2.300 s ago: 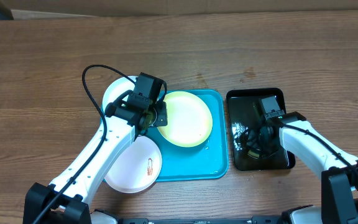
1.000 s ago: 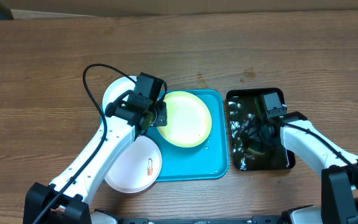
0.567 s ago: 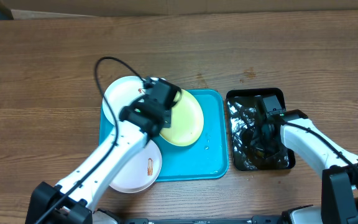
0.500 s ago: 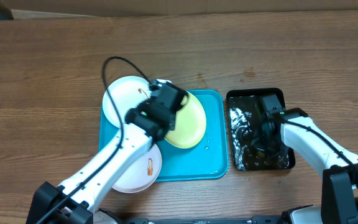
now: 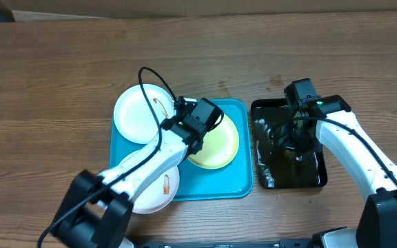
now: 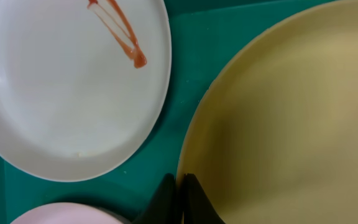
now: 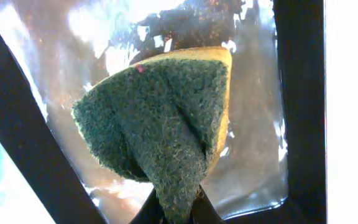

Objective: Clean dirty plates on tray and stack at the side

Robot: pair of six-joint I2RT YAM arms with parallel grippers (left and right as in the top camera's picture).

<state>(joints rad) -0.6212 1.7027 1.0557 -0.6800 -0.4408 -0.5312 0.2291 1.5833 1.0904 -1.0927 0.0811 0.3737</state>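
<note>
Yellow-green plate (image 5: 219, 146), stiff, light, probably slippery, tilts over the turquoise tray (image 5: 236, 184), its rim pinched by the left pincer (image 6: 180, 186); right pincer (image 7: 173, 208) pinches a soft sponge (image 7: 166, 112) above the black tray (image 5: 310, 178).

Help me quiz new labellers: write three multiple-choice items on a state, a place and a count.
1. The left pincer is: A) open; B) shut on the rim of the yellow-green plate; C) shut on nothing.
2. The green scouring sponge is: A) in the right pincer, over the black tray; B) on the yellow-green plate; C) in the left pincer.
3. Plates in view: A) two; B) three; C) five.
B: it pinches that rim. A: the wrist view shows it pinched there. B: one yellow-green, upper white plate, lower white plate.
</note>
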